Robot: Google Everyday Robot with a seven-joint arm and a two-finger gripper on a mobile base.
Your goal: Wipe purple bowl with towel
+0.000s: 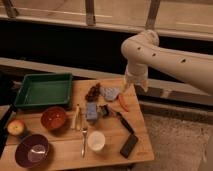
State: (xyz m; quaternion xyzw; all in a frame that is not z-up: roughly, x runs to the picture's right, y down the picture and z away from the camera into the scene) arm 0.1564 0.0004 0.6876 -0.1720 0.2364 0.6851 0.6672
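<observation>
A wooden table (112, 152) carries a green tray (44, 90) at its far left corner. In front of the tray sits an orange-brown bowl (53, 118), with 1 red and yellow apple (16, 127) to its left. A white cup (96, 140) stands near the front edge, a metal utensil (84, 135) just beside it. A blue block (91, 110) lies mid-table, an orange carrot (123, 102) farther right, and a flat black object (129, 145) near the front right corner.

One white arm (175, 60), reaching in from the right. Bends sharply at a rounded joint (141, 46); forearm drops straight down. Gripper (126, 86) hangs over the far edge of the table (62, 150), near its far right corner, pointing down. Jaws apart, nothing held.
</observation>
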